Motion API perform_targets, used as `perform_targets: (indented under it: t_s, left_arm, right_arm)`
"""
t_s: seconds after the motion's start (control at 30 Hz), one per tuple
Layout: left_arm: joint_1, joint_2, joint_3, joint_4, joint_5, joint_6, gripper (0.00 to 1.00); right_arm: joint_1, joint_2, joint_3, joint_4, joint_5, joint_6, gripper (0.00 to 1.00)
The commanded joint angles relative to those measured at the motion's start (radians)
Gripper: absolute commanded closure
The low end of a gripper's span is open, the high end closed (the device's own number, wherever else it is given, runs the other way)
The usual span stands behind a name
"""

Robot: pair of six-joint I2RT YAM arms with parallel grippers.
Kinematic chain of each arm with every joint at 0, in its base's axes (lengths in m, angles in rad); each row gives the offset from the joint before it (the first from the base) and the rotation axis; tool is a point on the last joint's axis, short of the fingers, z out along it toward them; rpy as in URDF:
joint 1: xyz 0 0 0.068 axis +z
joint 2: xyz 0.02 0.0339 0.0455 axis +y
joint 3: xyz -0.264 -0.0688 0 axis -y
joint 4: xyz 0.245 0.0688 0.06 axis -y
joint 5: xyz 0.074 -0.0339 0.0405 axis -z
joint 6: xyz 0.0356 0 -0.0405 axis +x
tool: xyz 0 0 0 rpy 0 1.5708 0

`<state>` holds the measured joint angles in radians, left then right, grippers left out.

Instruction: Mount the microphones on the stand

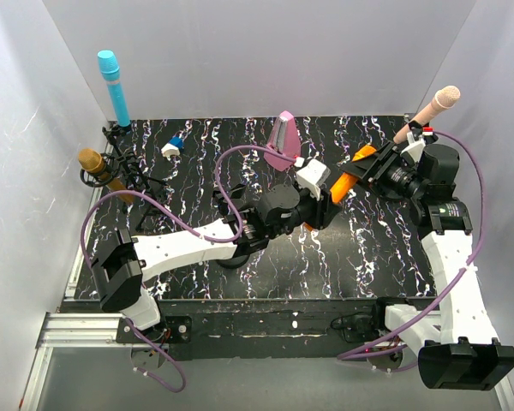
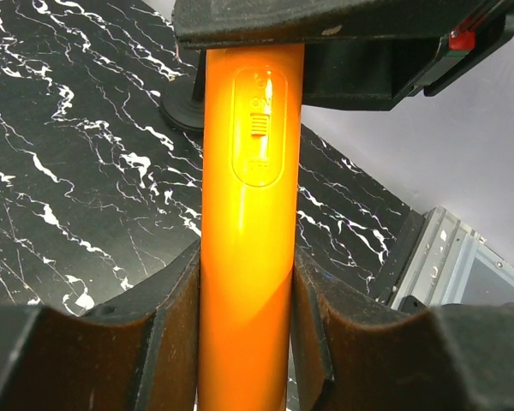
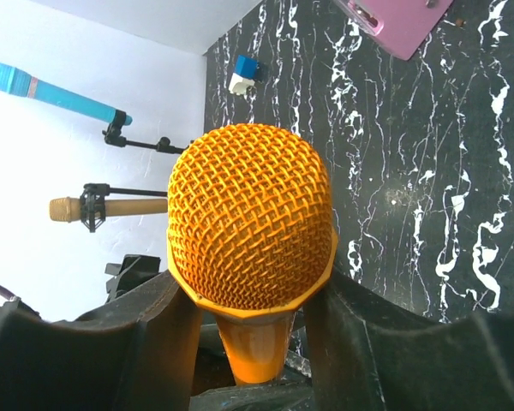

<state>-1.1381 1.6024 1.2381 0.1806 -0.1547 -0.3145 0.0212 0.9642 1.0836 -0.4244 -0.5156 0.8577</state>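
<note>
Left pincer (image 2: 244,330) and right pincer (image 3: 250,321), reaching inward, clamp orange microphone (image 2: 247,171).

My left arm (image 1: 184,244) and right arm (image 1: 454,274) in white shell links, black motor housings (image 1: 120,272) at the joints, a purple cable (image 1: 85,240) looping along each, left gripper (image 2: 244,342) with curved, brown-tinged dark fingers (image 2: 167,351), right gripper (image 3: 248,342) matte black, small red tab (image 2: 463,38) on its side

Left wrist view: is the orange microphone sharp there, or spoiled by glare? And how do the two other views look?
Left wrist: the orange microphone is sharp, its switch readable, with a soft bright streak low on the barrel. Right wrist: its mesh head is crisp, the white wall very bright. Top external: even light, no hard shadows.
</note>
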Motion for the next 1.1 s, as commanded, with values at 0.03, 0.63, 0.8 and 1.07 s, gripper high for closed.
perform_targets:
  t_s: [0.03,0.63,0.8,1.07]
  left_arm:
    - [-0.005,-0.036,-0.002,0.027,-0.019,-0.005,1.00]
    - [0.009,-0.305,0.187,-0.600,0.288,0.100,0.02]
    - [0.032,-0.323,0.365,-0.870,0.215,0.164,0.02]
    - [0.084,-0.453,0.404,-1.102,-0.048,0.365,0.02]
  right_arm:
    - [0.002,0.001,-0.004,0.133,-0.084,0.003,0.99]
    - [0.002,0.057,0.105,0.220,-0.590,-0.505,0.99]
    - [0.031,0.113,0.150,0.178,-0.739,-0.630,0.99]
    - [0.174,0.200,0.286,-0.172,-0.754,-1.099,0.99]
